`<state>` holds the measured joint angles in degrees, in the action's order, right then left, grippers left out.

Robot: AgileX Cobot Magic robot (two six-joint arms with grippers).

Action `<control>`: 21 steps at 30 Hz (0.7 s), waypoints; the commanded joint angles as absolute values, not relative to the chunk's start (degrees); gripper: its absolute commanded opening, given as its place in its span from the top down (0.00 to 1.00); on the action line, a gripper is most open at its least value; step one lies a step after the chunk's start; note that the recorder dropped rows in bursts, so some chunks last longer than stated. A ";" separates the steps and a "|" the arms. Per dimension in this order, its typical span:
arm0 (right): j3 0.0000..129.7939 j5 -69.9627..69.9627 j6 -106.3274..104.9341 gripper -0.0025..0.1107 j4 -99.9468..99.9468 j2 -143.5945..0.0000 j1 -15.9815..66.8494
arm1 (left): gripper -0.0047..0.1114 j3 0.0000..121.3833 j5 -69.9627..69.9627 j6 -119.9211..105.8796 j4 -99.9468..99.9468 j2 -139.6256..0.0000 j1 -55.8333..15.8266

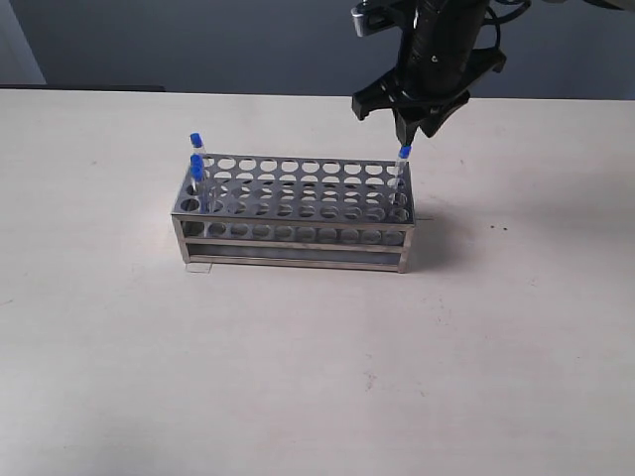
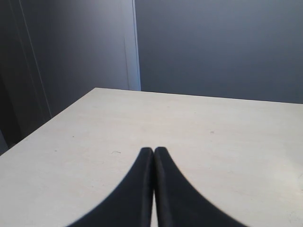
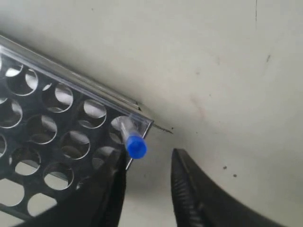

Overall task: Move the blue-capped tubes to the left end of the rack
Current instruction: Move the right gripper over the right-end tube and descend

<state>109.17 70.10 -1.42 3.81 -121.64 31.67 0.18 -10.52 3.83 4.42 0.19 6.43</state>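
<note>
Blue-capped tube [image 3: 136, 145] | rack [image 1: 298, 260] right-end hole | just under spread right jaws

Right end effector [image 1: 414, 135] parted, pointing down, left end effector [image 2: 154, 151] closed

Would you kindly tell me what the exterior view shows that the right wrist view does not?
Only the exterior view shows the whole rack and the blue-capped tubes at its left end. Only the right wrist view shows from above the gap between the fingers of the right pincer. Both show the rack's right end, the single tube standing there, and the table.
</note>
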 commanded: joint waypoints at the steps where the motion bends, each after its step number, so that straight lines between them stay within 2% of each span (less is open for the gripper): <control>1: 108.82 69.96 -1.83 0.69 2.64 -121.49 31.29 | 0.96 0.00 -10.37 3.86 4.11 0.00 6.09; 21: 108.43 69.51 -2.15 0.69 1.09 -121.77 31.29 | 0.96 0.00 -10.37 3.86 4.11 0.00 6.09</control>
<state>109.09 69.99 -1.80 0.95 -121.64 31.67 0.18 -10.52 3.83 4.42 0.19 6.43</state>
